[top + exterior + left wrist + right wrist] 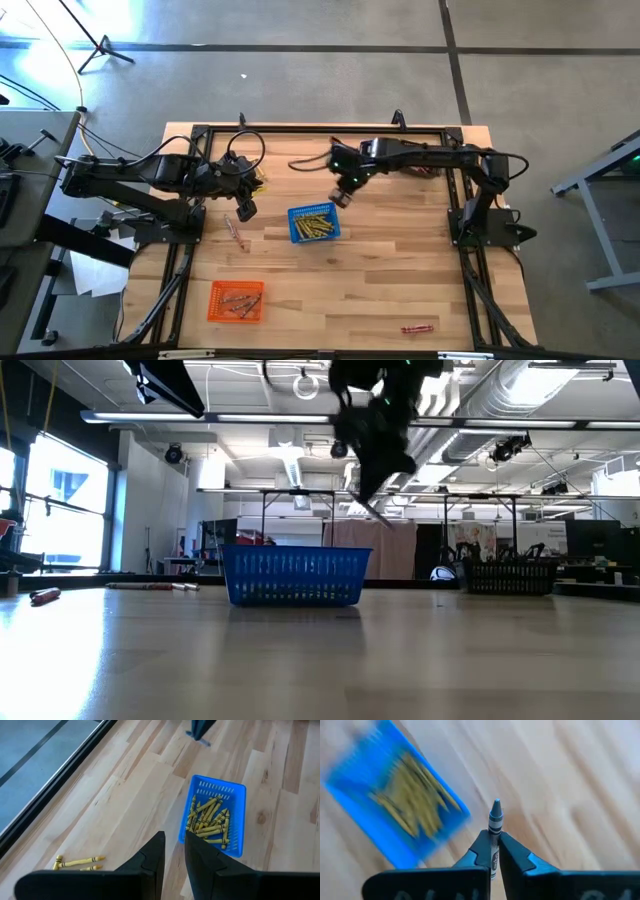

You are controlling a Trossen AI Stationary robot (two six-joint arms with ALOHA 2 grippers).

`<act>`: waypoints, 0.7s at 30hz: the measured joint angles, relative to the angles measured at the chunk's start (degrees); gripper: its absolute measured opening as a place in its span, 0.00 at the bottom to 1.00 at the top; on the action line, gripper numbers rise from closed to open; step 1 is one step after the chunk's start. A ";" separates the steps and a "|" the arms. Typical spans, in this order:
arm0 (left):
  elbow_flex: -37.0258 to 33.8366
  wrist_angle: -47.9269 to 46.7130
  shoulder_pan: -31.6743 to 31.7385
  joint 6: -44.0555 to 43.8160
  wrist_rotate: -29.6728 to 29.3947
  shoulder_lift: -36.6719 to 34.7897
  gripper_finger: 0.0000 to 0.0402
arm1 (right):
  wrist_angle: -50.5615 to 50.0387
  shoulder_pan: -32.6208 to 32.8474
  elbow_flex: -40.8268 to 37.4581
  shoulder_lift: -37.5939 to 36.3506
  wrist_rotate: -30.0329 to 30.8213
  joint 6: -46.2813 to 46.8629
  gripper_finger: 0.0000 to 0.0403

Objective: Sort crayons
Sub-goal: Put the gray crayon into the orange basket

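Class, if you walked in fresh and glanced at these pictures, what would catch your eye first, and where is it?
The blue basket mid-table, packed with yellow crayons, stands out first. Next, the right hand raised near it, shut on a grey crayon. Then the orange basket near the table's front left.

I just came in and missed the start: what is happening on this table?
The robot is sorting crayons. The right end effector is shut on a grey crayon and hangs above the table beside the blue basket of yellow crayons. The left end effector waits near the table's left side. An orange basket holds reddish crayons.
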 joint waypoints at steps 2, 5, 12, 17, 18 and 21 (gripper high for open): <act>0.00 0.03 0.00 -0.49 -0.33 0.00 0.15 | 2.68 1.26 4.12 0.00 1.09 -1.19 0.01; 0.00 0.28 0.00 -0.94 -0.62 0.00 0.15 | 5.97 3.24 9.58 0.00 3.32 -4.09 0.01; 0.00 7.28 -0.02 -3.76 -8.08 0.00 0.15 | 4.48 6.95 20.53 0.00 9.63 -7.43 0.01; 0.00 15.03 0.02 -2.13 -8.62 0.02 0.15 | 6.52 9.29 24.75 -0.02 13.48 -8.40 0.01; 0.02 16.20 0.02 -1.48 -7.75 0.18 0.15 | 7.20 9.70 25.21 -0.02 14.29 -8.62 0.01; 0.02 17.70 0.02 1.73 -3.89 0.52 0.15 | 8.86 10.74 25.66 -0.07 15.99 -8.95 0.01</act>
